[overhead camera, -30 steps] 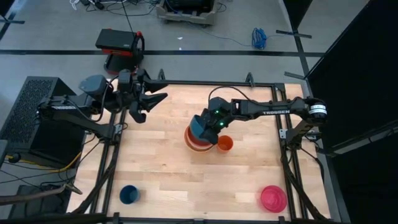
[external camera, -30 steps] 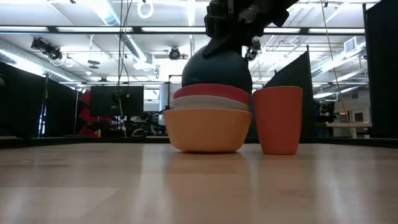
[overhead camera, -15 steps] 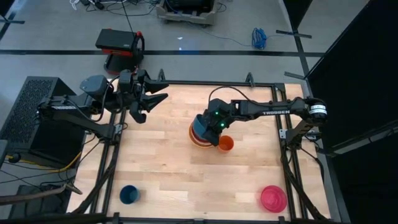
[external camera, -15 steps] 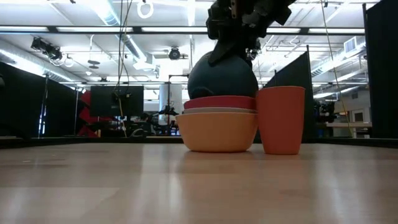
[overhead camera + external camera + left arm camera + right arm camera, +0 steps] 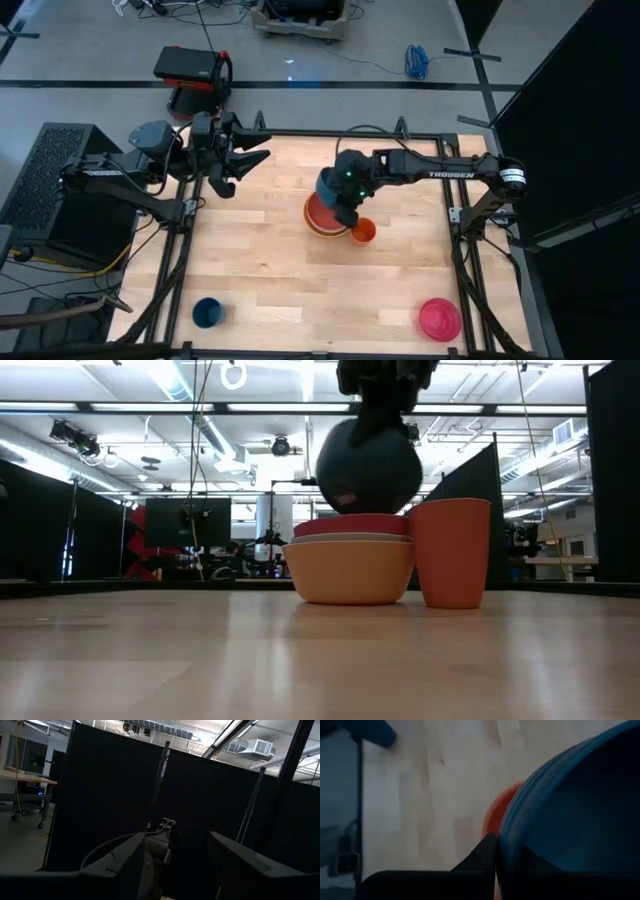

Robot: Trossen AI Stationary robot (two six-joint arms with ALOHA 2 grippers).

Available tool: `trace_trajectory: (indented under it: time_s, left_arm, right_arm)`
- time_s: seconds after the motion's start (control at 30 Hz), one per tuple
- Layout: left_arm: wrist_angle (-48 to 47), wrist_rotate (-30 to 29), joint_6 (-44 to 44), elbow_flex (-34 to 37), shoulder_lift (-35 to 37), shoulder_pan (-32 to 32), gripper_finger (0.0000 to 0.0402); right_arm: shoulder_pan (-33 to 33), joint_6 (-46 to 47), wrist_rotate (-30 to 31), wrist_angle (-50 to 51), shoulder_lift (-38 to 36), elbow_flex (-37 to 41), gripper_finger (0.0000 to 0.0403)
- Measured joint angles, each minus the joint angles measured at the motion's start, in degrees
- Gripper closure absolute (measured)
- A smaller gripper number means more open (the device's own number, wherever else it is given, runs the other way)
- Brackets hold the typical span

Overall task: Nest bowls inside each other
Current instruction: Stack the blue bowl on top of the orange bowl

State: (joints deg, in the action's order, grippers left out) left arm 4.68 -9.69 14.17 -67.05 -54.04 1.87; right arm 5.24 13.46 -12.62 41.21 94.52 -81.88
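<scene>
A teal-blue bowl (image 5: 368, 465) hangs tipped on its side right over a stack of three bowls: red-orange (image 5: 350, 524), white (image 5: 350, 538) and orange (image 5: 350, 572) at the bottom, standing on the table. My right gripper (image 5: 497, 851) is shut on the teal bowl (image 5: 329, 185). Whether that bowl's lowest part touches the red-orange bowl I cannot tell. A magenta bowl (image 5: 440, 318) sits near the front right corner. My left gripper (image 5: 243, 166) waits open, raised over the far left of the table. My right gripper holds the teal bowl by its rim (image 5: 508, 826), one finger inside the bowl and one finger (image 5: 486, 851) outside its wall. The fingers slant down from the table's right side. The bowl hangs tilted below them, its underside (image 5: 366, 472) turned toward the near edge.
A narrow orange cup (image 5: 362, 232) stands right beside the stack, on its right. A small dark blue cup (image 5: 207, 312) sits near the front left. Bare wood lies between the stack and the front edge. A black frame (image 5: 460, 250) runs along the table's sides.
My right gripper has turned a little and shifted sideways, keeping the teal bowl tipped over the stack. Before that, the stack slid a little toward the orange cup. The left arm has kept still.
</scene>
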Motion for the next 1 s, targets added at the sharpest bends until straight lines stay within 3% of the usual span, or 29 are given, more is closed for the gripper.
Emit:
trace_trajectory:
  time_s: [0.4,1.0]
  left_arm:
    - [0.0,0.0,0.0,0.0,-0.1,0.0,0.0198]
    - [0.1,-0.3,0.0,0.0,-1.1,0.0,0.0199]
  right_arm:
    - [-0.5,-5.9,4.9,6.8,1.2,-2.8,0.0403]
    - [-3.0,-9.5,3.6,8.1,5.7,-3.1,0.0403]
